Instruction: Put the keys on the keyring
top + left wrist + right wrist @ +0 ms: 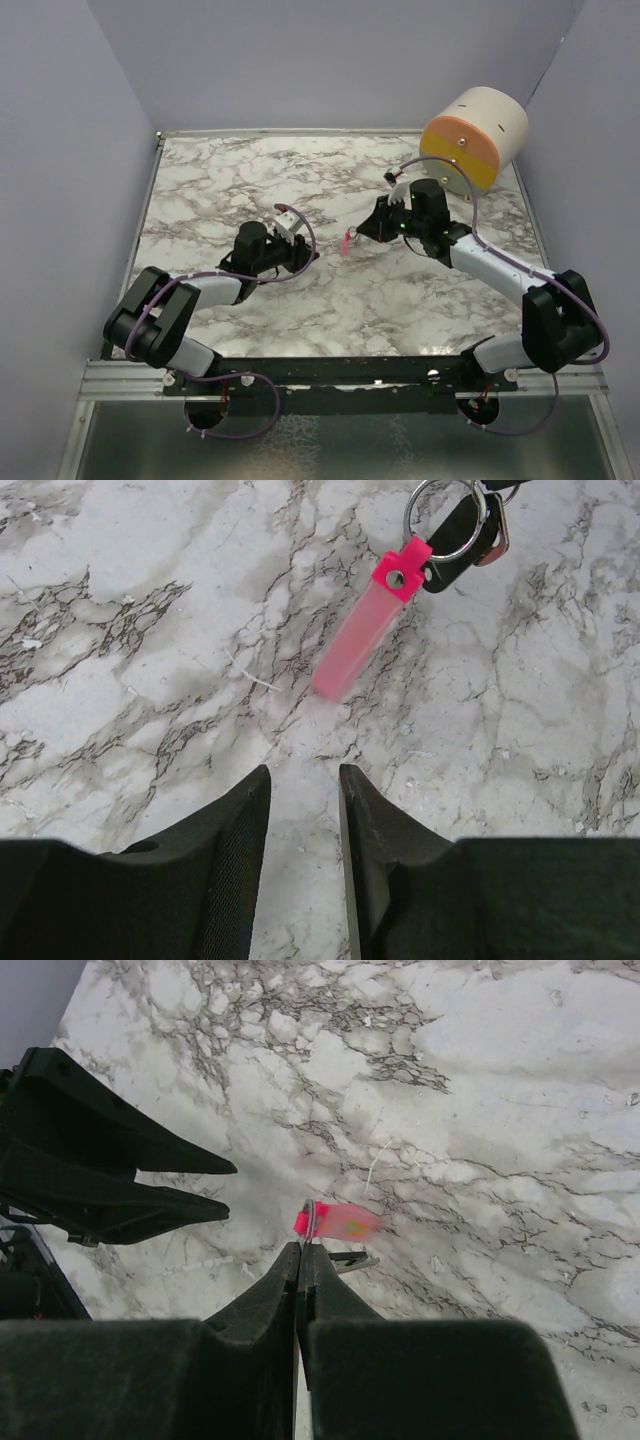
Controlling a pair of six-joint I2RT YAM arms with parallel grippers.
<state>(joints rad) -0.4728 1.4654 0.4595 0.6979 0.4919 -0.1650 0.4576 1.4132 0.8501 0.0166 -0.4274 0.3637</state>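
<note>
The keyring is a pink strip tag [362, 635] with a thin metal ring [444, 520] at its top end. It hangs above the marble table [240, 180], tag blurred. My right gripper [300, 1251] is shut on the ring [312, 1222], and the tag [345, 1223] sticks out past its tips. A small dark key [350, 1258] with a silvery part [497, 532] shows at the ring beside the fingertips; I cannot tell whether it is threaded on. My left gripper [304, 772] is open and empty, pointing at the tag from a short distance. The tag [346, 242] hangs between both grippers.
A cream and orange cylinder [476, 133] lies on its side at the back right, just behind the right arm. Grey walls close the left, back and right sides. A metal rail [330, 375] runs along the near edge.
</note>
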